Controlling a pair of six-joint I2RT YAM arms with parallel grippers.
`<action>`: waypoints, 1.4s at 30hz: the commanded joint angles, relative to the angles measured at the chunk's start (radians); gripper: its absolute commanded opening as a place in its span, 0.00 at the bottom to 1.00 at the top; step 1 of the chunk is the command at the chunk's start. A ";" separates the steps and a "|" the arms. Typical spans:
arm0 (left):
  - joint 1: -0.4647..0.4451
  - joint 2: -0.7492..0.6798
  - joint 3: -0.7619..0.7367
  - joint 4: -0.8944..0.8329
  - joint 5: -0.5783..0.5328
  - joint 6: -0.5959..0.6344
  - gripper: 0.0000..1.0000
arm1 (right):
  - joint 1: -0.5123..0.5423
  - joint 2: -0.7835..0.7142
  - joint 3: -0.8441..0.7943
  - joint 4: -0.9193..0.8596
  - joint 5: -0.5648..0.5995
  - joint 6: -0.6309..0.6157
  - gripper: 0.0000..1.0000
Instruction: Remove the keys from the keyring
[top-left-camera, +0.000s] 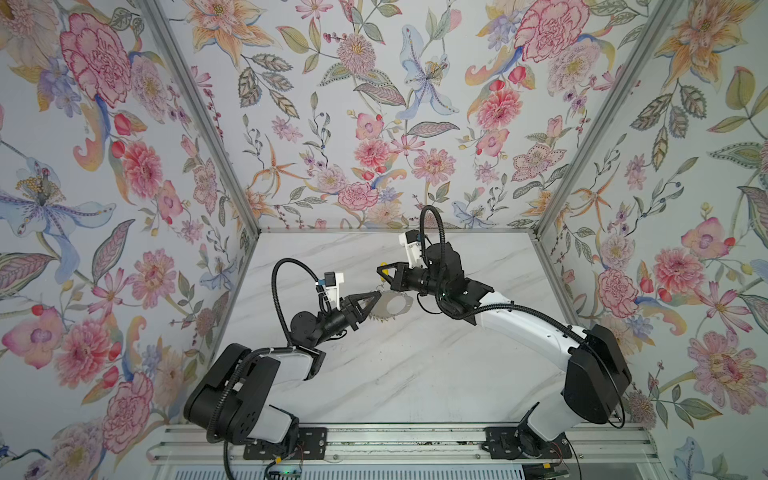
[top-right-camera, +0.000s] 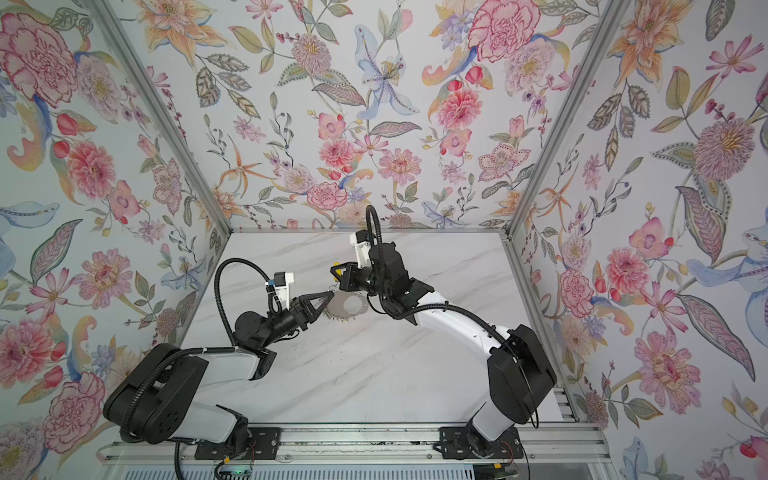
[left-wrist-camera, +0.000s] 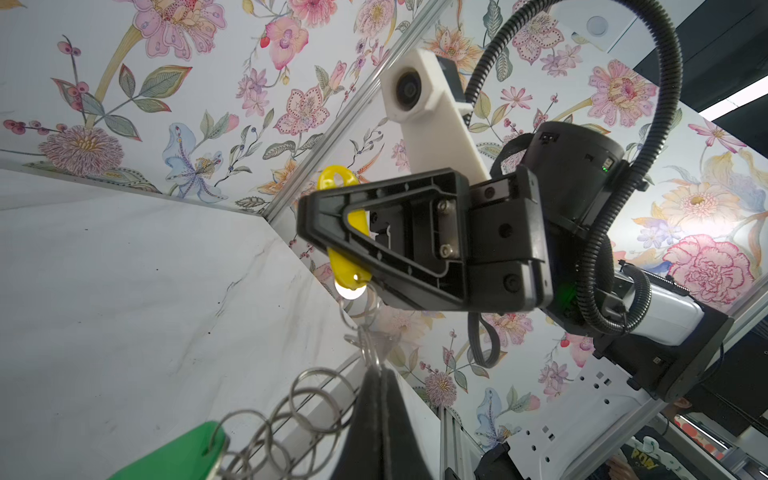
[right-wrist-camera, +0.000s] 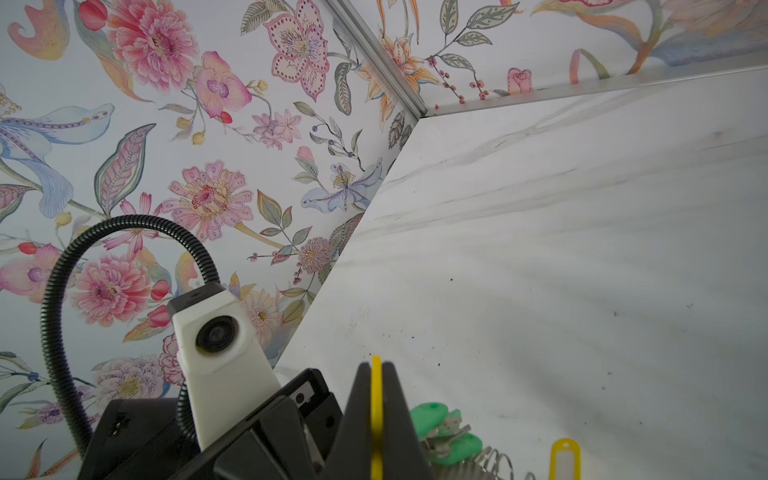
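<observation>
Over the veined marble table, my right gripper had its jaws pinched on the yellow key by its smooth oval plastic tag. My left gripper had its jaws clamped on a thin wire loop at the flat grey keyring edge.

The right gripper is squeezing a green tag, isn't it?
Not green. The right gripper is squeezing a yellow tag. The right wrist view shows it edge-on between the shut jaws.

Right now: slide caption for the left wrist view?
Right gripper clamps a yellow key tag; wire rings link it to the shut left gripper.
</observation>
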 joint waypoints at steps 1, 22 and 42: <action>-0.014 0.016 -0.007 0.287 0.066 0.021 0.09 | -0.034 -0.047 0.060 -0.008 0.018 -0.046 0.00; 0.003 -0.205 0.078 -0.274 0.050 0.334 0.38 | -0.050 -0.058 0.144 -0.182 -0.063 -0.104 0.00; 0.004 -0.267 0.225 -0.675 0.006 0.569 0.41 | -0.047 -0.090 0.169 -0.213 -0.084 -0.106 0.00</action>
